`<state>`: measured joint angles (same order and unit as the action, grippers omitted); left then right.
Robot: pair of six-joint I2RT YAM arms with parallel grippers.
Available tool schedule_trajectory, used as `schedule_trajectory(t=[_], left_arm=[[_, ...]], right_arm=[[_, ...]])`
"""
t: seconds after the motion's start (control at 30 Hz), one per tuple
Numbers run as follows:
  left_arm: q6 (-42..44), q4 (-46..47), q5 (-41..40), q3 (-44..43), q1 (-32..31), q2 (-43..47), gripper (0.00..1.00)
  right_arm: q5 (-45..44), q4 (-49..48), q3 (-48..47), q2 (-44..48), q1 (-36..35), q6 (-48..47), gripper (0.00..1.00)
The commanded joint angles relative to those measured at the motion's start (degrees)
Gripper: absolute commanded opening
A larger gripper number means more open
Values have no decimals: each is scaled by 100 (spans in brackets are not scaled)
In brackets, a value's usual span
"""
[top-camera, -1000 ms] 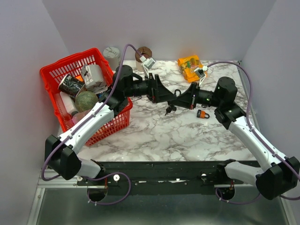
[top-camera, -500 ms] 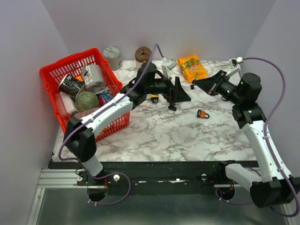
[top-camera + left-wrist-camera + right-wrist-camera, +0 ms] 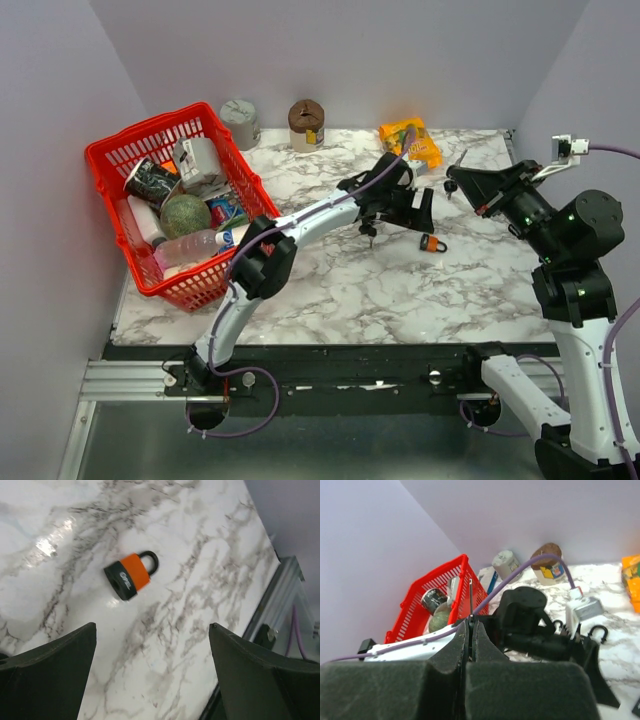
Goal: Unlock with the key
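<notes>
Small padlock (image 3: 131,575) flat on the marble table (image 3: 200,555) — likely hard, dense, smooth; best pinched across its 2 narrow body edges, not by the shackle (image 3: 151,559). Above it, left gripper (image 3: 152,630) spread wide, holding nothing. Farther off, right gripper (image 3: 470,625) clamped on a thin blade — probably the key (image 3: 471,597)

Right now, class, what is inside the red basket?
A dark can, white box, green ball and clear bottle show in the red basket; anything beneath them is covered.
</notes>
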<state>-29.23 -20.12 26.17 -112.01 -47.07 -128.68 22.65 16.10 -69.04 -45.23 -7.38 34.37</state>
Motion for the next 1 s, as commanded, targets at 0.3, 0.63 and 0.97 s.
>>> schedule_trajectory(t=[0.3, 0.63, 0.97], left_arm=[[-1216, -889, -1413, -1790, -443, -1871, 96], [-1182, -1046, -1703, -1781, -452, -2196, 83], [-962, -1214, -1695, -1834, -435, -2363, 52]], right_arm=[[-42, 430, 136, 67, 8, -247, 1], [20, 341, 312, 208, 8, -229, 1], [-7, 341, 329, 199, 8, -273, 1]])
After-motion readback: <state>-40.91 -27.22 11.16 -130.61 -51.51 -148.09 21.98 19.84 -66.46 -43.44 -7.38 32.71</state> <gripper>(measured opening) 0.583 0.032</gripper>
